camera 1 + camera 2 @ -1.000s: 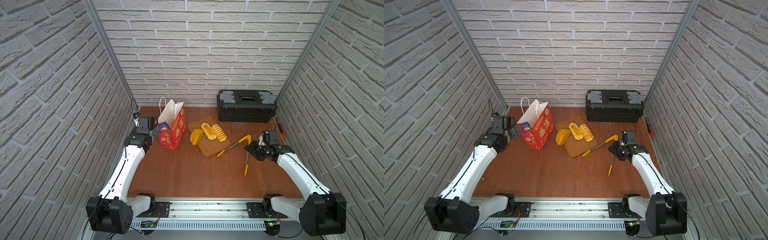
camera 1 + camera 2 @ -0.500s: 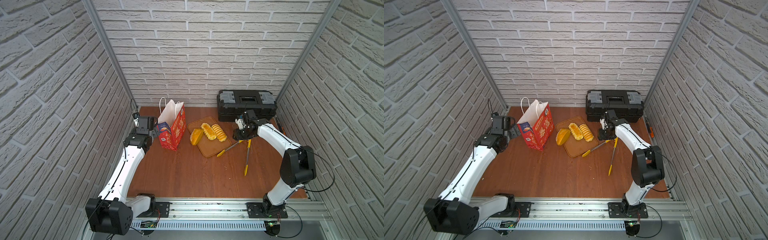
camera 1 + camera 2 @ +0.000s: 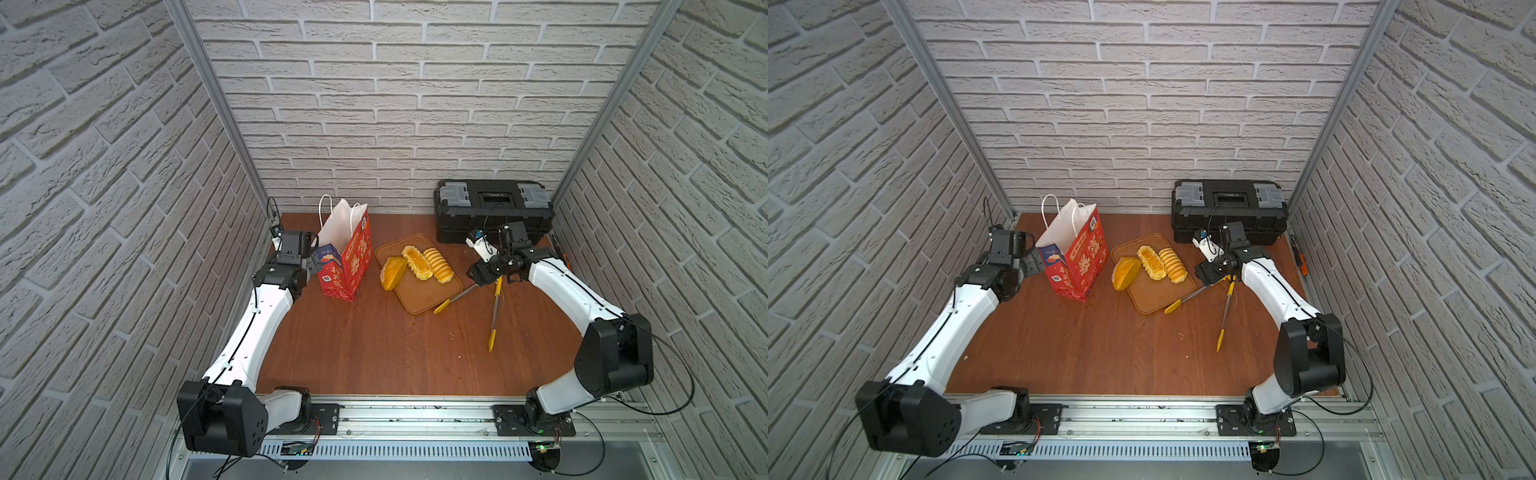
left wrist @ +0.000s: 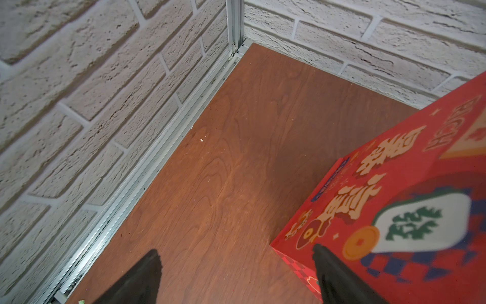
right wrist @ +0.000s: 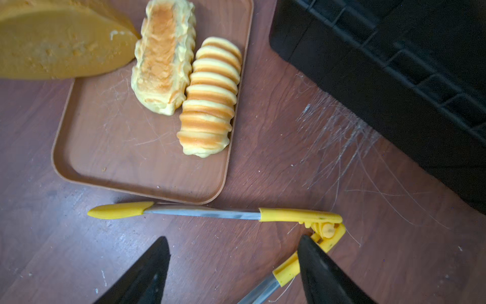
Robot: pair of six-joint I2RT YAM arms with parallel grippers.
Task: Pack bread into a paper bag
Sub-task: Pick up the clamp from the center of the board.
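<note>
Hovering my right gripper [image 5: 232, 239], spread wide, at the hinge of the tongs [image 5: 202, 212], I should straddle both handles before squeezing.

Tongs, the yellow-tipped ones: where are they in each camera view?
Top view: tongs lie spread open, right of the tray.
Top view: tongs likewise right of the tray.
Left wrist: not in it.
Right wrist: tongs lie along the tray's edge, hinge near the right gripper.
Shared landmark: the tray.
</note>
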